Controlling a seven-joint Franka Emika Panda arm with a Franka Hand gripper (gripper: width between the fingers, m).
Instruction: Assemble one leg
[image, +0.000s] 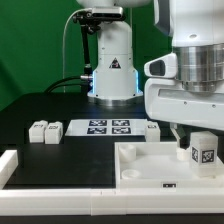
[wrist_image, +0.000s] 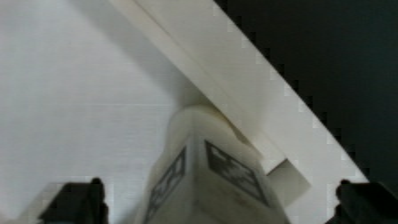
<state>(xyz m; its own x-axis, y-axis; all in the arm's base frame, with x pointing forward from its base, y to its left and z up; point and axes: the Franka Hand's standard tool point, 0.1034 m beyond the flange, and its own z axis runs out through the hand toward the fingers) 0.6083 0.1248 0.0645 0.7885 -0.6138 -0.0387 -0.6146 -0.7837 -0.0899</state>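
Observation:
A leg (image: 203, 152), a small white block with a marker tag on its face, stands upright on the white square panel (image: 145, 165) near the panel's corner on the exterior view's right. My gripper (image: 199, 140) hangs just over it. In the wrist view the leg (wrist_image: 214, 165) sits between my two dark fingertips (wrist_image: 75, 202), with a gap on each side. The gripper (wrist_image: 221, 206) is open and does not touch the leg. The panel's edge (wrist_image: 231, 60) runs slantwise past the leg.
Two more small white legs (image: 46, 130) lie on the black table at the exterior view's left. The marker board (image: 108, 127) lies behind the panel. A white raised rim (image: 12, 163) runs along the front left. The robot's base (image: 112, 70) stands at the back.

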